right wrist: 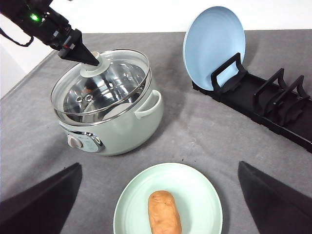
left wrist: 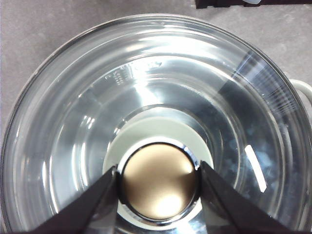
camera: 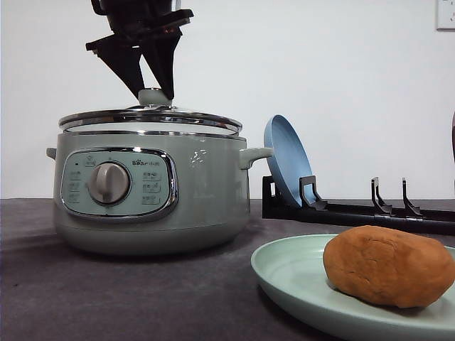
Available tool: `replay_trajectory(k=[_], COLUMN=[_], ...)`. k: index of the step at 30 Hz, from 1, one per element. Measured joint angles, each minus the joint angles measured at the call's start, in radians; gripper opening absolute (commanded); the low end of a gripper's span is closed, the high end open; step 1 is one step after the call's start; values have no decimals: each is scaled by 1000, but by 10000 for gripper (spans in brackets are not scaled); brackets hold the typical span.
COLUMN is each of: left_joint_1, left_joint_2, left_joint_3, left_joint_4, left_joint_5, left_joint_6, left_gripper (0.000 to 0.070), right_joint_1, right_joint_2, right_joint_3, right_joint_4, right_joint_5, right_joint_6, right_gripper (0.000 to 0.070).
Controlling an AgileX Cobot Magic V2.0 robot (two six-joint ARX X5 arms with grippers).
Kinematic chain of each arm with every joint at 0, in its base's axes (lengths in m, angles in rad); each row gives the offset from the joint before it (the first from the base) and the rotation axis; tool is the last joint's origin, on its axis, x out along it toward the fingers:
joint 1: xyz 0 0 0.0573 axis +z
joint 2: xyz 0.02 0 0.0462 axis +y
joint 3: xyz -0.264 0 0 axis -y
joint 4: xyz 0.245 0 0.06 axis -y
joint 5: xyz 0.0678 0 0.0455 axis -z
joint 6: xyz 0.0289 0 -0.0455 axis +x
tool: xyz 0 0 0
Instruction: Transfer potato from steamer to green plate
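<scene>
The left arm reaches down from above, its fingers (camera: 155, 91) closed on the lid knob (left wrist: 159, 181) of the steamer (camera: 153, 192). The right fingers (right wrist: 161, 204) are spread wide open and hold nothing; between them, below, the potato (right wrist: 164, 212) lies on the green plate (right wrist: 195, 190).

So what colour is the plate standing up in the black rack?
Light blue. The blue plate standing in the rack shows best in the right wrist view.

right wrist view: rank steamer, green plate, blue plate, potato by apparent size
1. steamer
2. green plate, closer to the camera and cut off by the frame edge, so its gap to the steamer is unsure
3. blue plate, standing in the rack
4. potato
</scene>
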Motion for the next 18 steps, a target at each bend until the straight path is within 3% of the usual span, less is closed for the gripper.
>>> replay_trajectory(k=[18], left_joint_1=[-28], left_joint_2=[0], left_joint_3=[4], left_joint_4=[-41], left_joint_5=[-14], left_joint_6=[4], left_gripper=[0], right_joint_1=[0], right_joint_2=[0], right_joint_3=[0], right_joint_4=[4], right_joint_5=[0], right_joint_6=[0], right_gripper=[648])
